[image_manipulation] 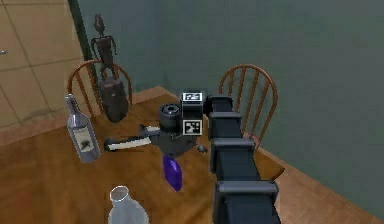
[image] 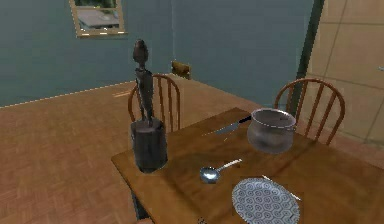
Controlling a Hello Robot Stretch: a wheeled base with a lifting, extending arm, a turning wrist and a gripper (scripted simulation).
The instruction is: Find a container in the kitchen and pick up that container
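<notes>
Over the table (image_manipulation: 40, 185) the gripper (image_manipulation: 160, 126) reaches out near the bottle (image_manipulation: 82, 130), maybe the container it wants (if its claw holds anything, I cannot tell).

On the table (image: 190, 148) I saw a statue (image: 146, 110) at centre left, a pot (image: 272, 130) at right, a knife (image: 228, 127) just left of the pot, a spoon (image: 214, 172) lower between them, a plate (image: 265, 200) at bottom right, and chairs (image: 312, 100) behind.
</notes>
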